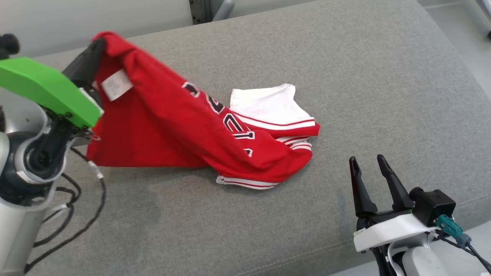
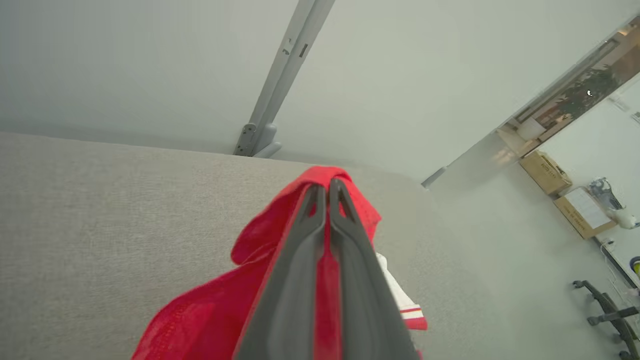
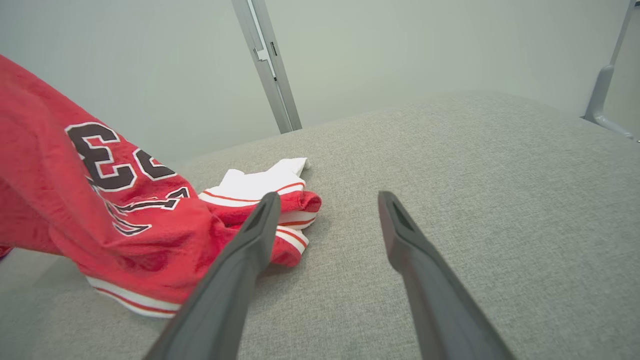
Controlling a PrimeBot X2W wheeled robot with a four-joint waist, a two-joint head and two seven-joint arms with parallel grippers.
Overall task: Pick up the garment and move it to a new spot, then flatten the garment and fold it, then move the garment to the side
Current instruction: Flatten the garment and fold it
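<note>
The garment [image 1: 176, 130] is a red jersey with black-and-white lettering, a white label and white striped trim. My left gripper [image 1: 100, 43] is shut on one red edge of it, lifted at the upper left, so the cloth hangs stretched down to a bunched heap on the grey cushion [image 1: 345, 76]. In the left wrist view the closed fingers [image 2: 327, 192] pinch red fabric [image 2: 210, 315]. My right gripper [image 1: 368, 163] stands open at the lower right, apart from the heap. In the right wrist view its spread fingers [image 3: 327, 200] point just right of the jersey [image 3: 100, 200].
The grey cushion runs wide to the right and front of the jersey. Its front edge passes by my right arm. A metal post [image 1: 209, 9] rises behind the cushion. Black cables [image 1: 76, 214] hang under my left arm. Boxes [image 2: 545, 172] stand on the floor in the left wrist view.
</note>
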